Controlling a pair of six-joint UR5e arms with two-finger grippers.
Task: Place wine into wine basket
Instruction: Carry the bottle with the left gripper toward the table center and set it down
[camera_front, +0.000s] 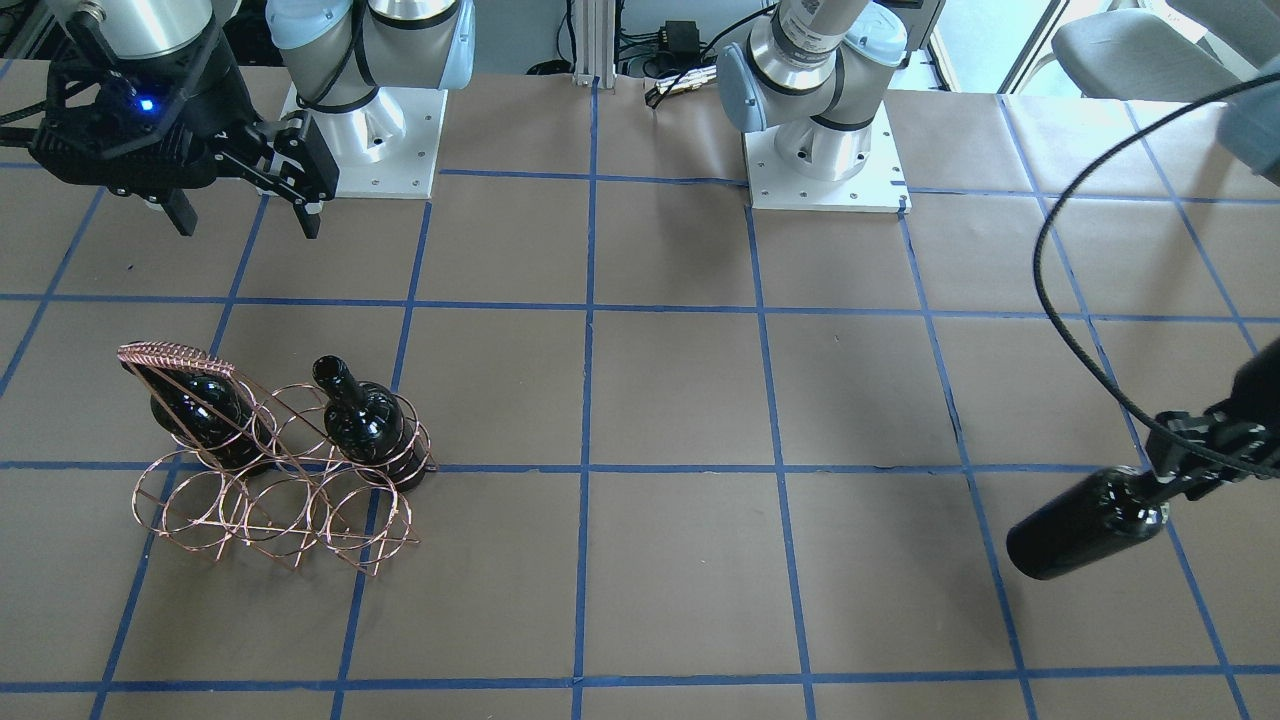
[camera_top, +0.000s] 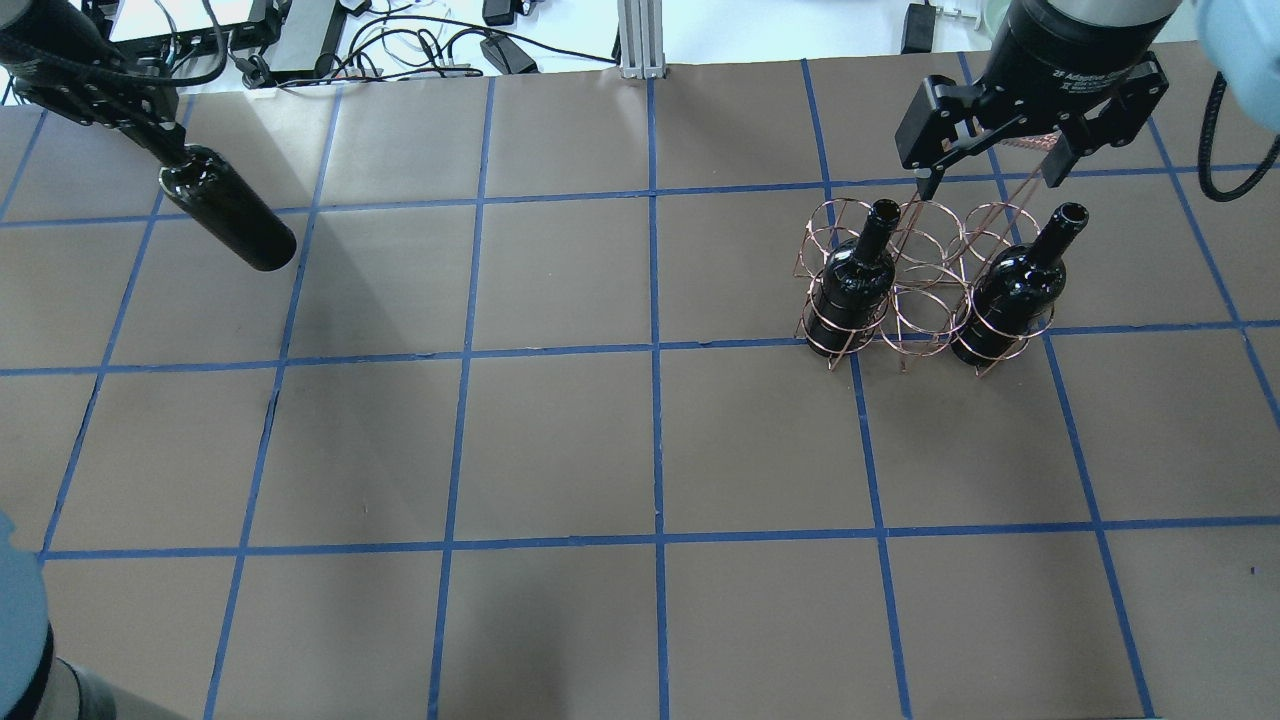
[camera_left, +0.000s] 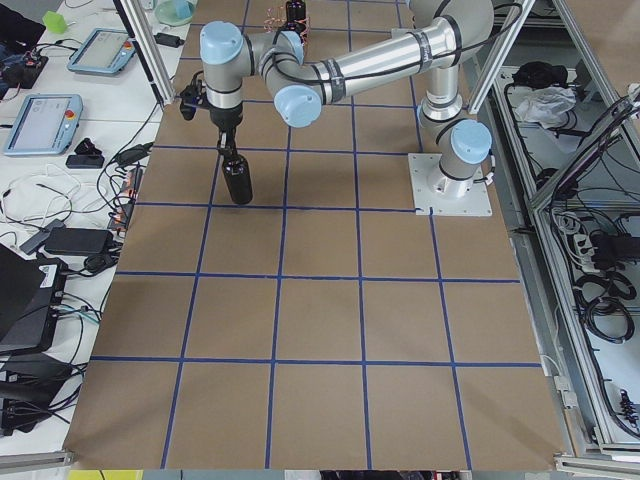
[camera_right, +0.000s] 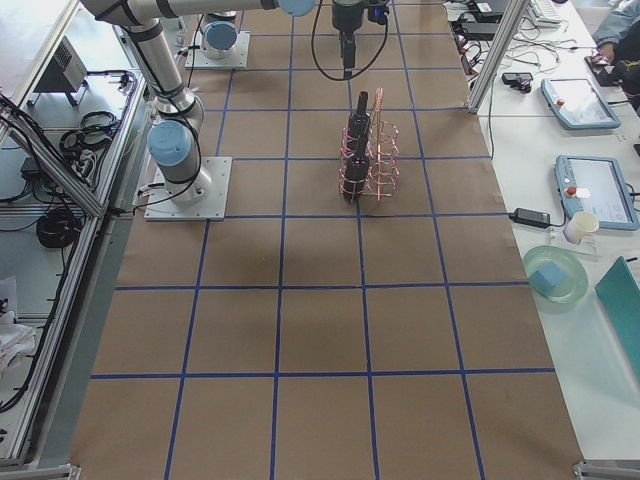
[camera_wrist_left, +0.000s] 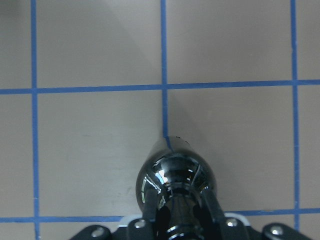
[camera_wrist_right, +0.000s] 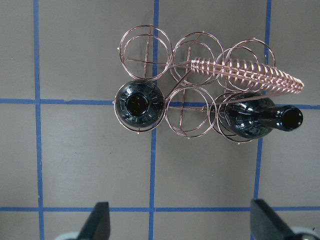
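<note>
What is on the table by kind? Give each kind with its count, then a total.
Bottles: 3, one bottle in the left pincer, two in the basket
Baskets: 1
Total: 4
</note>
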